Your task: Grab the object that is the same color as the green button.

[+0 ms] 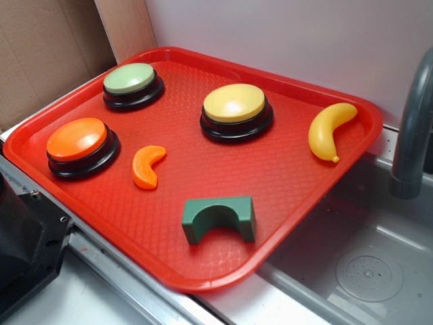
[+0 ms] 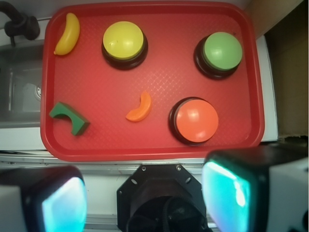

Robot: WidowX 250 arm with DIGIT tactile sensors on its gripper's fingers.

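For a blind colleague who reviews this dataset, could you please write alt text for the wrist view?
Seen from above, a red tray holds a dark green arch block near its lower left, an orange slice, a banana, and yellow, green and orange buttons. The open gripper is below the tray, touching nothing.

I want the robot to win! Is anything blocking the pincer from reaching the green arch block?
Nothing visible blocks it. The green arch block sits alone near the tray's corner, apart from the orange slice. The open pincer hangs above, off the tray's edge.
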